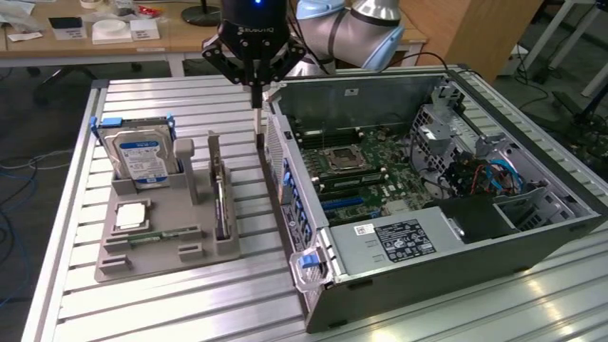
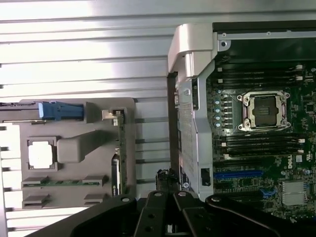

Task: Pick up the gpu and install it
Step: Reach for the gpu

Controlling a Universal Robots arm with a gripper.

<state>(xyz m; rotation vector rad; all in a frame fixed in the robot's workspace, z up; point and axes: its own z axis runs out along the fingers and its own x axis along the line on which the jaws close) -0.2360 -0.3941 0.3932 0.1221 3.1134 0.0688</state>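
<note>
gpu (image 1: 224, 210): stands on its long edge in a slot of the grey holder (image 1: 195, 246), on the side nearest the computer case (image 1: 494, 246); nothing is gripping it.
Jaws: pressed together with nothing between them; the gripper (image 1: 255, 103) hangs pointing down above the gap between holder and case, close to the case's rear corner and apart from the card.
In the way: the case's rear wall (image 1: 285, 185) rises between the holder and the motherboard (image 1: 380, 182); the case lies on its side with the top open.
Holder's other contents: a hard drive (image 1: 141, 153) with a blue label standing upright, a processor chip (image 1: 133, 214) lying flat, and a memory stick (image 1: 156, 234) standing on its long edge.
Count: one gpu, one hard drive, one chip, one memory stick, one case.
Worktop (image 1: 190, 306): slatted metal, carrying holder and case side by side.
</note>
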